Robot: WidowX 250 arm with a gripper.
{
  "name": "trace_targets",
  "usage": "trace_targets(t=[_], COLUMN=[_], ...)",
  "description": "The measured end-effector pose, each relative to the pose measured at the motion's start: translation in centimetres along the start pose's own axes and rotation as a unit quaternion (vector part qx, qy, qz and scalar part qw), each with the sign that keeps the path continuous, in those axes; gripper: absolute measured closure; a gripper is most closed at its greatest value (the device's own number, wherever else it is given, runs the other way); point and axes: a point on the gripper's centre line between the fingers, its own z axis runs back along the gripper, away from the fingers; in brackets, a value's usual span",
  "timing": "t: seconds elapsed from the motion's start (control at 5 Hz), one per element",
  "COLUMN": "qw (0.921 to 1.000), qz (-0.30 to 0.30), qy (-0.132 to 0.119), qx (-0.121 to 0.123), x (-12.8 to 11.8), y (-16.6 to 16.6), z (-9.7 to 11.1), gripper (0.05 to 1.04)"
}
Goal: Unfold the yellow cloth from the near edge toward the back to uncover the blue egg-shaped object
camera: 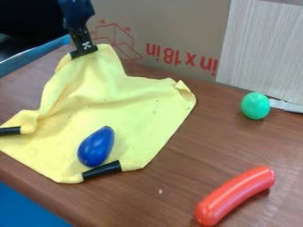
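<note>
I report my jaws closed on the yellow cloth [133,104], its far part raised; a blue toy [96,147] rests on it.

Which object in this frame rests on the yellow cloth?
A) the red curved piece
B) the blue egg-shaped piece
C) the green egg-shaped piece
B: the blue egg-shaped piece lies on the yellow cloth, whose far end is raised at the tool, while the red curved piece and the green egg-shaped piece sit off it on the brown table.
</note>
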Motion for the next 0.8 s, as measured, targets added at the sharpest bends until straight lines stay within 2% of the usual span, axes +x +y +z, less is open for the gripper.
trace_targets(t=[0.2,0.4,0.6,0.8], qw=[0.9999,0.9992,0.9967,0.9912], qz=[-0.013,-0.034,-0.067,-0.100], qy=[0.000,0.017,0.038,0.065], qx=[0.001,-0.009,-0.026,-0.058], x=[0.5,0.7,0.8,0.7], y=[1.1,2.8,4.2,5.1], z=[-0.7,-2.0,-3.2,-3.9], gripper=[1.033,1.033,1.033,1.014])
